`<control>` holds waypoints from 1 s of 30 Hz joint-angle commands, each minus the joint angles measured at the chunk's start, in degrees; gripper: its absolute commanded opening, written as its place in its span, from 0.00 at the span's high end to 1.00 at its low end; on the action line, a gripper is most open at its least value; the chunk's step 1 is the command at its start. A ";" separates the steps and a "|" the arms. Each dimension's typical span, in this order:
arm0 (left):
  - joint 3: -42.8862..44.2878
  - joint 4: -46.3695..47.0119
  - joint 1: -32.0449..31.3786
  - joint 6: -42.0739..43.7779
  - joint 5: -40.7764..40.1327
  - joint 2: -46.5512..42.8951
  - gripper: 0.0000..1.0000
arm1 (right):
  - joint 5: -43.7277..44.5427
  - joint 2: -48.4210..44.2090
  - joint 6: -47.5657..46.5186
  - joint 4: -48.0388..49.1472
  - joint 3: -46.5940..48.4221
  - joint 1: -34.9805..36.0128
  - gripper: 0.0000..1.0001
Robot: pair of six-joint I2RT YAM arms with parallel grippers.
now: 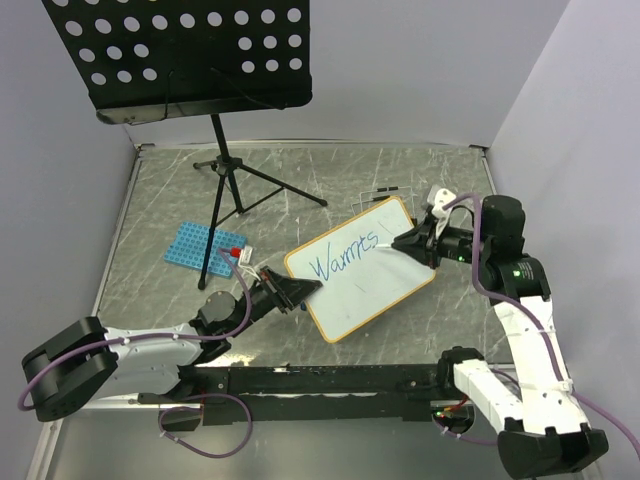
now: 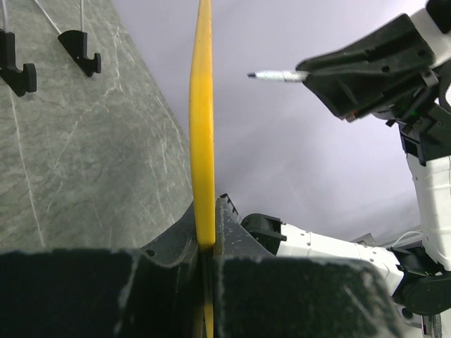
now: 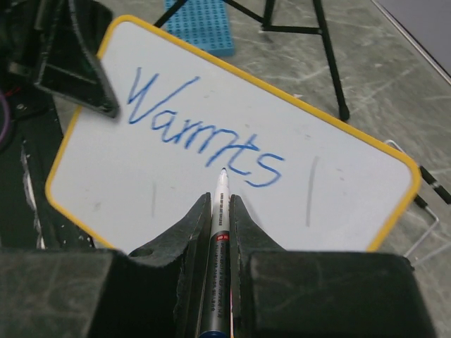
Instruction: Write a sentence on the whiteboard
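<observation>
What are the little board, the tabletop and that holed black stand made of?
Whiteboard: smooth white face, orange-yellow rim, probably plastic. Table: grey with marble-like veins, stone or laminate. Music stand: matt black sheet with punched holes, likely painted metal.

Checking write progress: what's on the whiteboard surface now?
One blue word, "Warmts", and two faint grey strokes on the whiteboard. No second line. The left claw clamps its edge and covers part of that side; the marker in the right claw hides a sliver below the word.
</observation>
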 commanded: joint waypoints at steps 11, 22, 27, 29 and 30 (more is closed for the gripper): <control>-0.59 7.49 0.17 -0.71 -0.49 -7.04 0.99 | 5.21 2.99 4.67 11.69 3.97 -3.52 1.00; -0.94 6.96 0.35 -0.71 -0.75 -7.30 0.99 | 7.14 3.87 6.78 13.98 5.03 -3.61 1.00; -0.94 7.84 0.35 -0.71 -0.58 -6.87 0.99 | 8.28 5.89 6.87 14.42 4.68 -3.52 1.00; -0.77 8.01 0.35 -0.88 -0.40 -6.43 0.99 | 8.20 6.41 6.87 14.60 4.50 -3.61 1.00; -0.77 8.19 0.35 -0.80 -0.40 -6.16 0.99 | 8.11 6.68 6.96 14.60 4.50 -3.52 1.00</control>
